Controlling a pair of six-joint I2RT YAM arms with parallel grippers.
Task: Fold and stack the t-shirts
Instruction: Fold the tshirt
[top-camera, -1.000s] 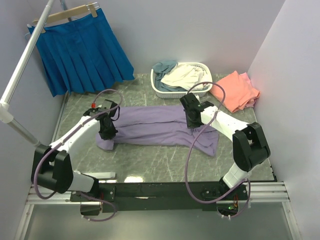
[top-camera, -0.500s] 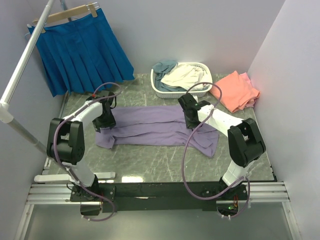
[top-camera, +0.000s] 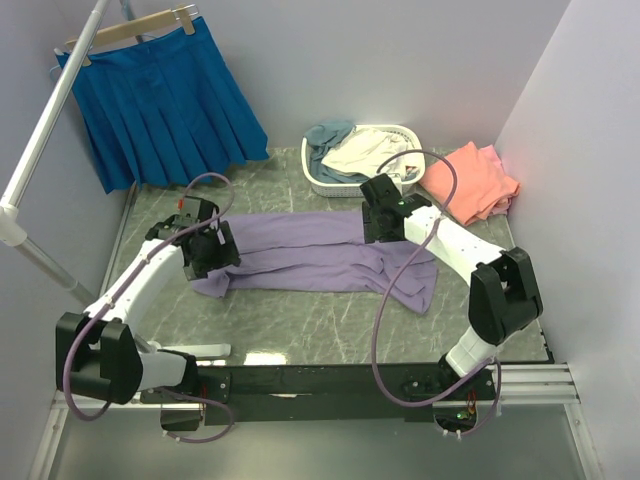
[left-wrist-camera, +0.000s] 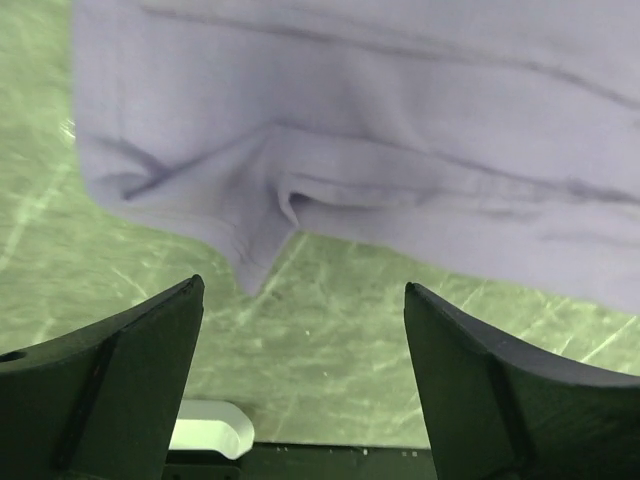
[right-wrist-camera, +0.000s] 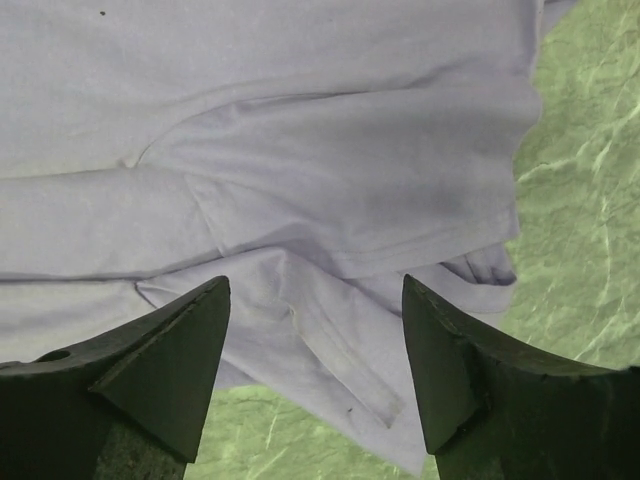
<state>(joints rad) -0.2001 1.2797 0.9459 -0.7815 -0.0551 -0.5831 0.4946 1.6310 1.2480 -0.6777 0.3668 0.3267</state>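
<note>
A lavender-purple t-shirt (top-camera: 300, 250) lies folded lengthwise across the green marble table, a sleeve trailing at its right end (top-camera: 415, 285). My left gripper (top-camera: 208, 250) hovers open over the shirt's left end; in the left wrist view the shirt's rumpled corner (left-wrist-camera: 260, 220) lies beyond the spread fingers (left-wrist-camera: 130, 370), with bare table between them. My right gripper (top-camera: 385, 222) stands open above the shirt's right part; the right wrist view shows the folded cloth and sleeve (right-wrist-camera: 330, 250) below its empty fingers (right-wrist-camera: 165, 370). Coral-pink shirts (top-camera: 470, 180) are piled at the back right.
A white lattice basket (top-camera: 350, 185) holding cream and grey-blue shirts (top-camera: 355, 150) stands at the back centre. A bright blue pleated skirt (top-camera: 165, 100) hangs on a wooden hanger at the back left, beside a white pole (top-camera: 45, 140). Walls close in on left and right.
Both grippers have opened and let go of the purple shirt, which now lies flat. The left arm swung out and back; the right gripper rose slightly toward the back.
</note>
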